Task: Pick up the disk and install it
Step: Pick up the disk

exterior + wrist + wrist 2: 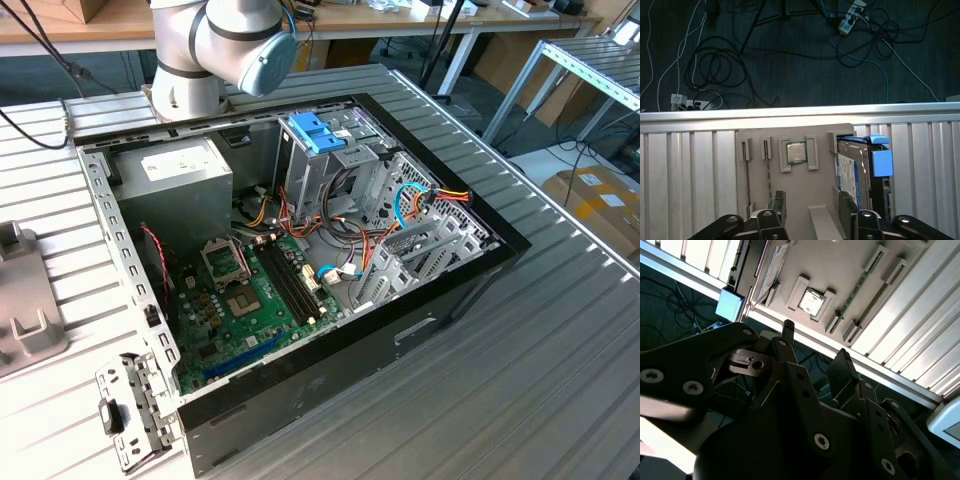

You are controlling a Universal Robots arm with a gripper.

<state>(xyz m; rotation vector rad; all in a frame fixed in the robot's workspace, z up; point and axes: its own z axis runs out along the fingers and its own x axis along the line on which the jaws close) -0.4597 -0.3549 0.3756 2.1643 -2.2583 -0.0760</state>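
The arm (195, 55), at the upper left of the exterior view, is a thick silver-grey tube with rounded joints. One joint ends in a round, pale blue-grey cap (266, 62). In the second wrist view the tool (815, 340) is matte black, built of angular linkage plates (680, 370) that carry two narrow fingers (788, 330) with a gap between them. Round screw heads (821, 441) sit in the plates, and a bored pin (757, 364) marks one pivot. The first wrist view shows the same dark fingers (779, 202), squared at the tips.
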